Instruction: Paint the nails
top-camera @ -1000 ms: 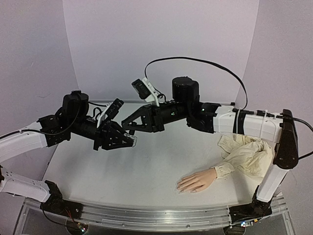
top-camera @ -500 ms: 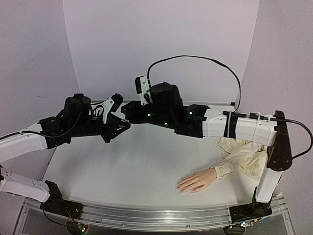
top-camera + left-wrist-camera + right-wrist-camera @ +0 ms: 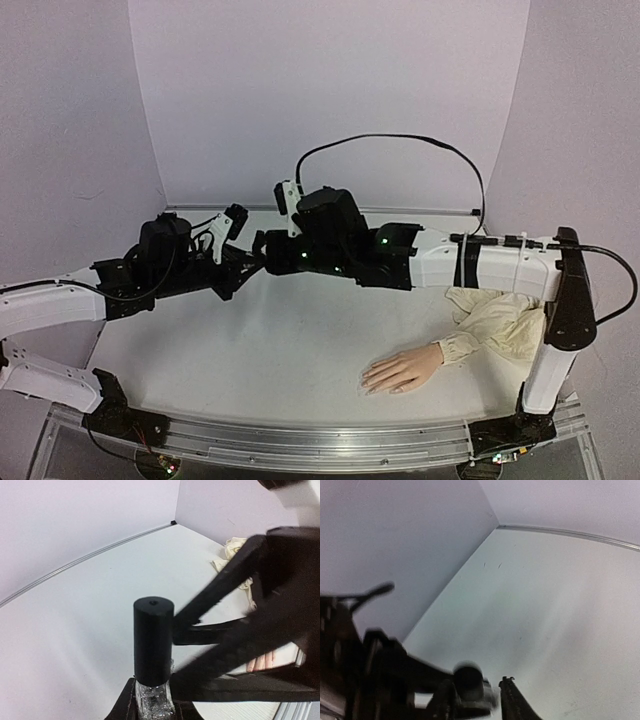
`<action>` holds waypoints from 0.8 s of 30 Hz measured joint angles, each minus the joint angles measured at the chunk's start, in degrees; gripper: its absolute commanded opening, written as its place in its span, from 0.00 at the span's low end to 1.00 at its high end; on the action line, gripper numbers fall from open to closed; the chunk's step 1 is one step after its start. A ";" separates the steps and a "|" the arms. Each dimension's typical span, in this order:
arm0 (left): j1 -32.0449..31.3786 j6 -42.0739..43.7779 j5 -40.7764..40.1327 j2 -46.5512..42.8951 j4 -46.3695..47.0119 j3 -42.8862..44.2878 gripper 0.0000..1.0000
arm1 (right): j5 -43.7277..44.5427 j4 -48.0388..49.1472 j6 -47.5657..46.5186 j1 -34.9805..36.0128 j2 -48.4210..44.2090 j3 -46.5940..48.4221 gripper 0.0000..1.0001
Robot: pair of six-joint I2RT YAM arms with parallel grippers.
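My left gripper (image 3: 154,706) is shut on the glittery glass body of a small polish bottle (image 3: 153,700), whose black cap (image 3: 153,640) stands upright. In the top view the left gripper (image 3: 248,263) meets my right gripper (image 3: 262,252) above the table's back left. My right gripper (image 3: 477,700) is open, and the cap (image 3: 469,680) sits between its fingers (image 3: 512,702), with a gap on one side. The skin-coloured mannequin hand (image 3: 400,370) lies palm down at the front right. Its nails (image 3: 367,382) are too small to make out. Its fingers also show in the left wrist view (image 3: 262,663).
The cream cloth sleeve (image 3: 505,315) is bunched behind the hand near the right arm's base. The white table (image 3: 300,340) is walled by pale panels at the back and both sides. The right arm's black cable (image 3: 400,140) loops above it.
The right arm has swung left and the left gripper has drawn back and turned the bottle towards it. The right fingers now straddle the cap. The hand has not moved.
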 measured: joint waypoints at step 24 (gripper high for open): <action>2.21 -3.28 45.75 -1.09 -6.32 8.07 0.00 | -56.06 16.81 -5.66 -12.35 -14.71 -16.39 0.65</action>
